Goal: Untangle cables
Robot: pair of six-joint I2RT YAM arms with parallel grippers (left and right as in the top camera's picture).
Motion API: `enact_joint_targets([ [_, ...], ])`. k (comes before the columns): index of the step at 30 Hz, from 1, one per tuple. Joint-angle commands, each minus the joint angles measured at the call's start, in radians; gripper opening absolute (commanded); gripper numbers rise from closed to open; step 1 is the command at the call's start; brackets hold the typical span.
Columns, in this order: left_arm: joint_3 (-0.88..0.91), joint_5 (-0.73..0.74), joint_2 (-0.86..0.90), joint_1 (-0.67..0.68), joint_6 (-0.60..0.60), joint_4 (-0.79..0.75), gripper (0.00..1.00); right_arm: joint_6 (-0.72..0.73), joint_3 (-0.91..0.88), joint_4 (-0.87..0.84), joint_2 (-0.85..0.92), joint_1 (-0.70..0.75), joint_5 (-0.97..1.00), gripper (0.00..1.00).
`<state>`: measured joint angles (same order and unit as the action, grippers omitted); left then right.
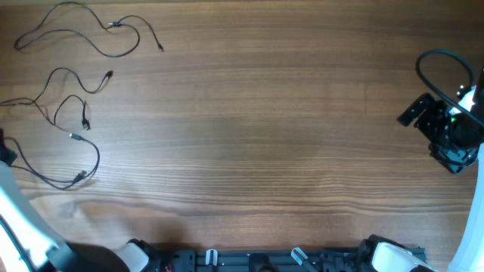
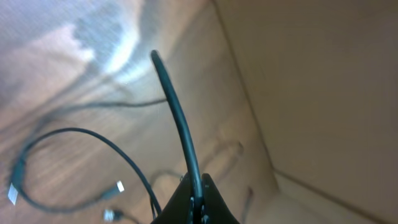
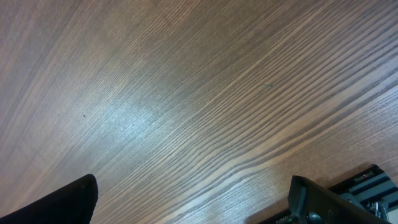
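Note:
Several thin black cables lie as loose squiggles at the table's far left: one [image 1: 83, 32] at the back, one [image 1: 69, 106] in the middle, and one with small plugs looping [image 1: 89, 155] nearer the front. My left gripper [image 1: 6, 151] is at the left edge. In the left wrist view its jaws [image 2: 198, 200] are shut on a black cable [image 2: 177, 112] that rises from them. Another cable loop [image 2: 81, 134] with silvery plug ends [image 2: 118, 186] lies on the wood beside them. My right gripper [image 1: 454, 132] is at the far right, open and empty [image 3: 193, 196] over bare wood.
The wooden table [image 1: 272, 136] stretches between the two arms. A thick black robot cable [image 1: 431, 64] loops above the right arm. The arm bases and a black rail [image 1: 249, 258] line the front edge. A tan wall or floor [image 2: 323, 81] shows beyond the table edge.

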<state>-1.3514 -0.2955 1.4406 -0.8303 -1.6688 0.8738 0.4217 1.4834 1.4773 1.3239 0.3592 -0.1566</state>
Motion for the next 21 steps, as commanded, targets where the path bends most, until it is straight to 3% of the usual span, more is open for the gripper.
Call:
enact_joint_targets([
  [1, -0.004, -0.089, 0.140, -0.081, 0.098, -0.045, 0.04, 0.010, 0.001, -0.002, 0.006, 0.002, -0.010, 1.00],
  [3, -0.004, -0.101, 0.204, -0.105, 0.223, -0.116, 0.04, 0.034, 0.001, 0.000, 0.006, 0.002, -0.010, 1.00],
  [4, -0.004, -0.099, 0.256, -0.117, 0.355, -0.197, 0.13, 0.058, 0.001, 0.000, 0.006, 0.002, -0.010, 1.00],
  [5, -0.004, -0.098, 0.292, -0.121, 0.471, -0.261, 0.42, 0.066, 0.001, 0.000, 0.006, 0.002, -0.011, 1.00],
  [6, -0.004, -0.092, 0.347, -0.119, 0.688, -0.355, 0.90, 0.079, 0.001, 0.000, 0.006, 0.002, -0.010, 0.99],
  [7, -0.004, -0.071, 0.378, -0.116, 0.832, -0.401, 1.00, 0.079, 0.001, -0.001, 0.006, 0.001, -0.010, 1.00],
  [8, -0.004, -0.045, 0.405, -0.113, 0.939, -0.428, 1.00, 0.079, 0.001, -0.002, 0.006, 0.001, -0.011, 1.00],
  [12, -0.004, -0.014, 0.426, -0.094, 0.978, -0.429, 1.00, 0.076, 0.001, -0.002, 0.006, 0.001, -0.029, 1.00],
  [15, -0.004, 0.109, 0.426, -0.055, 1.223, -0.442, 1.00, 0.076, 0.000, -0.002, 0.006, -0.001, -0.029, 1.00],
  [18, -0.004, 0.196, 0.426, 0.024, 1.366, -0.444, 0.99, 0.070, 0.000, -0.002, 0.006, -0.001, -0.028, 1.00],
  [21, -0.004, 0.209, 0.426, 0.092, 1.374, -0.445, 1.00, 0.048, 0.000, -0.002, 0.006, -0.001, -0.028, 1.00],
])
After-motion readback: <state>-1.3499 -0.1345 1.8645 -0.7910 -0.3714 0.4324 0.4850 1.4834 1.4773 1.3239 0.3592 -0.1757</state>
